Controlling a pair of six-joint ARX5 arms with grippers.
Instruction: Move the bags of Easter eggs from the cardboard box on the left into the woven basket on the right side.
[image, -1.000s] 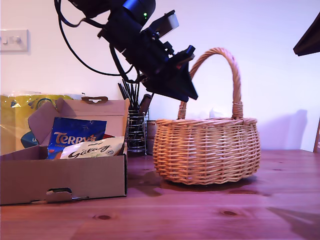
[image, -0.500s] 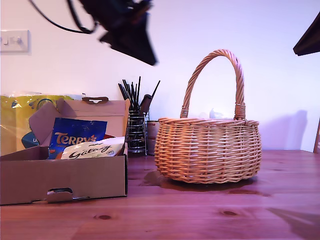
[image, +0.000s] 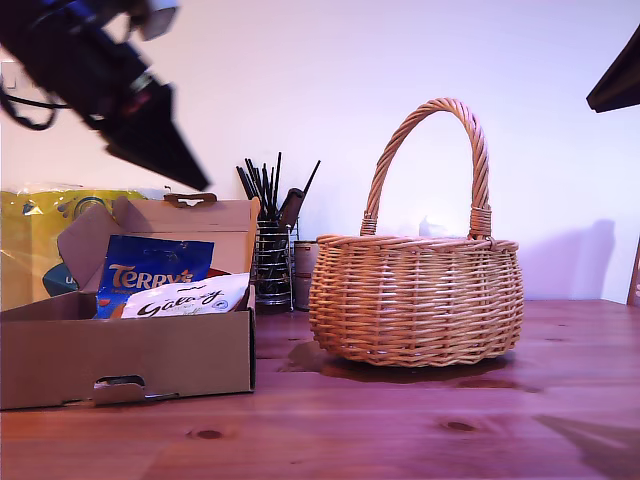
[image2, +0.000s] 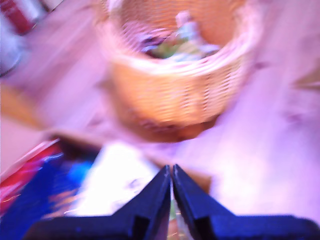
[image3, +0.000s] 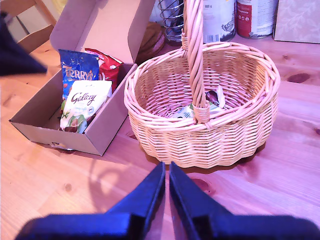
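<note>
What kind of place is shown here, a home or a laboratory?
Most likely a home kitchen or dining area. A wooden table stands against a plain wall with a light switch, a wire holder of black utensils sits at the back, and food tins stand behind the woven basket.

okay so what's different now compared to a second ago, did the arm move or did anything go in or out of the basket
My first gripper swung from above the woven basket, by its handle, across to the exterior view's left, and now hangs over the cardboard box, jaws closed and empty. The basket shifted very slightly early on. The Terry's bag and the Galaxy bag stayed in the box, and my second gripper shows no change.
</note>
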